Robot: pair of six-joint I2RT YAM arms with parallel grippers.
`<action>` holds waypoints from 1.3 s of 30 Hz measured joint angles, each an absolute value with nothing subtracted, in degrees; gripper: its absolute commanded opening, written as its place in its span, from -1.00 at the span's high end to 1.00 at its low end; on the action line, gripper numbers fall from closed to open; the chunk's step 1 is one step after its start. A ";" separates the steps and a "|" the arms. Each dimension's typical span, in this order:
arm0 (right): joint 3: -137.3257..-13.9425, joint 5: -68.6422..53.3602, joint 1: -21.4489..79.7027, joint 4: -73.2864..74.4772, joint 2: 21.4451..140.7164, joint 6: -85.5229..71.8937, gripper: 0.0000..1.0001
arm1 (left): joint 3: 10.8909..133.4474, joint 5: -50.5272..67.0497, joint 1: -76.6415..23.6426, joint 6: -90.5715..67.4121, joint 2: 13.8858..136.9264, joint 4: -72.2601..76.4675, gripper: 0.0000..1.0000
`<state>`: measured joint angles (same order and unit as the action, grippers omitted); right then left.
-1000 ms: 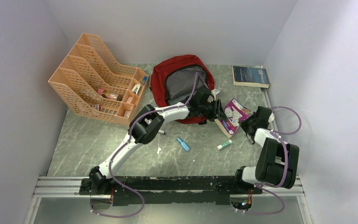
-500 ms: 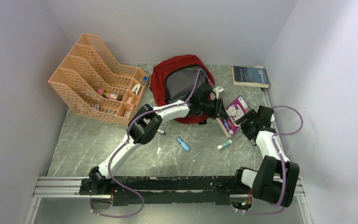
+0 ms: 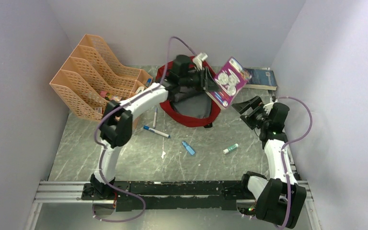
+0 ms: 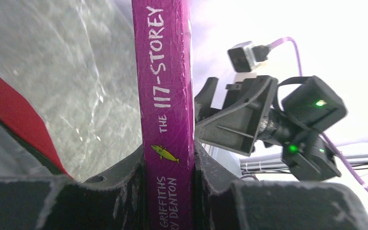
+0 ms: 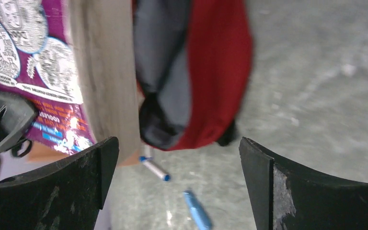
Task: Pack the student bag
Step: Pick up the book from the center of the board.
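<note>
Marbled grey tabletop [image 3: 76, 143], pale walls [image 3: 172, 24]

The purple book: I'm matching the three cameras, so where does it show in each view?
Top external: purple book upper centre-right, held up near the student bag.
Left wrist: its spine runs up the centre, clamped between the left arm's fingers.
Right wrist: cover and page edge at upper left.
Shared landmark: the bag's red fabric, in all three.
</note>
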<state>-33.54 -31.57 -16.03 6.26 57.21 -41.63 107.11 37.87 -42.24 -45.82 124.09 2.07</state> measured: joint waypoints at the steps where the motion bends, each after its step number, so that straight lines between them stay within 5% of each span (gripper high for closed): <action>1: -33.63 -33.47 -15.97 3.92 57.23 -43.09 -1.00 | 106.65 38.28 -41.30 -45.54 122.34 2.39 0.90; 16: -45.21 -41.58 -0.32 -40.84 67.37 -66.89 -1.00 | 96.27 43.29 -31.68 -42.19 102.39 6.26 0.90; 30: -52.82 -35.31 5.06 -32.56 74.08 -63.13 -1.00 | 94.85 46.61 -31.35 -42.00 102.19 7.94 0.90; 39: -51.83 -36.93 5.17 -40.51 77.52 -64.99 -0.99 | 93.10 49.76 -31.29 -45.19 101.67 12.49 0.90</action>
